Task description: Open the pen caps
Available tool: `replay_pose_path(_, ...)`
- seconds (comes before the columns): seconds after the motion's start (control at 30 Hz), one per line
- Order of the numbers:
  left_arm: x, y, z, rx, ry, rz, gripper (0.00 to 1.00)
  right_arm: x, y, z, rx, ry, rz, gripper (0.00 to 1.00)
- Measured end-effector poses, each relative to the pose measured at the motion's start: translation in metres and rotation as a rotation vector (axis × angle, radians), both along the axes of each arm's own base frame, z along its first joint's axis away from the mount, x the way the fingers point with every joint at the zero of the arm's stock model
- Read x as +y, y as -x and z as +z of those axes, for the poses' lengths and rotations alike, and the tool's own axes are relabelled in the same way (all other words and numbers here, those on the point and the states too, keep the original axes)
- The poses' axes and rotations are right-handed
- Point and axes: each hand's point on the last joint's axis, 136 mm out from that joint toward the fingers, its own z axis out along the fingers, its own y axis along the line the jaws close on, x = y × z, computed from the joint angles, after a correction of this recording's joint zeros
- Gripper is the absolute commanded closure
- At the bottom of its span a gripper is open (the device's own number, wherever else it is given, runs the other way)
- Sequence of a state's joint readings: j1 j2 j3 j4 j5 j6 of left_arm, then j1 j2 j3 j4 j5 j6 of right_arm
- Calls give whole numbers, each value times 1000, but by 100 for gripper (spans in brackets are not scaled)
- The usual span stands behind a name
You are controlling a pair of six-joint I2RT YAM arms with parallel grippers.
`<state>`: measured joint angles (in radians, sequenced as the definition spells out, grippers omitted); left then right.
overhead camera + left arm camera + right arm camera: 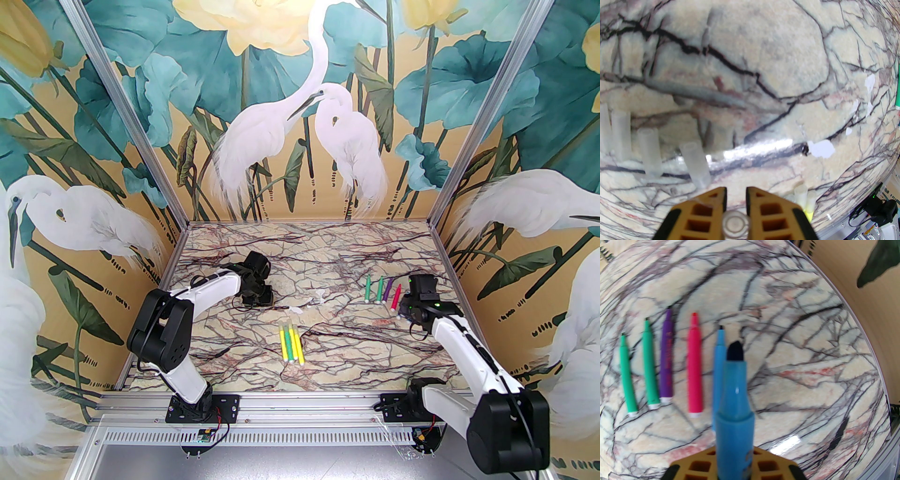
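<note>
**Cap in the Left Jaws, Bare Pen in the Right: Set-Down Pending**

**Top external view.** A marble-patterned table (pixel 328 253) is enclosed by walls (pixel 300 140) painted with herons. The left gripper (pixel 253 300) is held low over the far left of the table. The right gripper (pixel 412 300) is at the far right, just beside a row of uncapped pens (pixel 382 291). A group of yellow and green pens (pixel 290 344) lies between the arms, with long axes running near to far and clear caps fitted at the far ends. The left gripper is judged the nearer to this group.

**Left wrist view.** The left gripper (pixel 736 194) is closed narrowly on a clear pen cap (pixel 736 225), which is seated deep between the fingers with its round end toward the camera. Loose caps (pixel 695 161) lie in a row ahead and to the left of the jaws. Set-down at the near end of that row is judged the step in hand.

**Right wrist view.** The right gripper (pixel 734 462) is closed on a blue pen (pixel 734 404), whose dark tip is bare and points away from the jaws. The laid-out pens lie to the left, parallel to it, tips also pointing away. The held pen overlaps the light blue pen (pixel 718 357) in this view, so a shift to the right is judged necessary before release
</note>
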<state>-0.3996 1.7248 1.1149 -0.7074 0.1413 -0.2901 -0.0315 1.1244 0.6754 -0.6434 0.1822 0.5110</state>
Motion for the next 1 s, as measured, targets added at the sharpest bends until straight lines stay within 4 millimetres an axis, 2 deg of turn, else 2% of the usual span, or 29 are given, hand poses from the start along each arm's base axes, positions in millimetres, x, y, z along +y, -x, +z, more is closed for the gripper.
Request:
replay_pose_path(0.53, 0, -4, -17, 31, -29, -23, 91, -23, -3, -32, 117, -106, -76, 88)
replay_pose_path(0.83, -4, -15, -18, 23, -47, -25, 88, -21, -11, -48, 158, -155, -71, 85)
replay_pose_path(1.0, -3, -13, -21, 32, -74, -31, 87, -18, -15, -53, 166, -175, -66, 82)
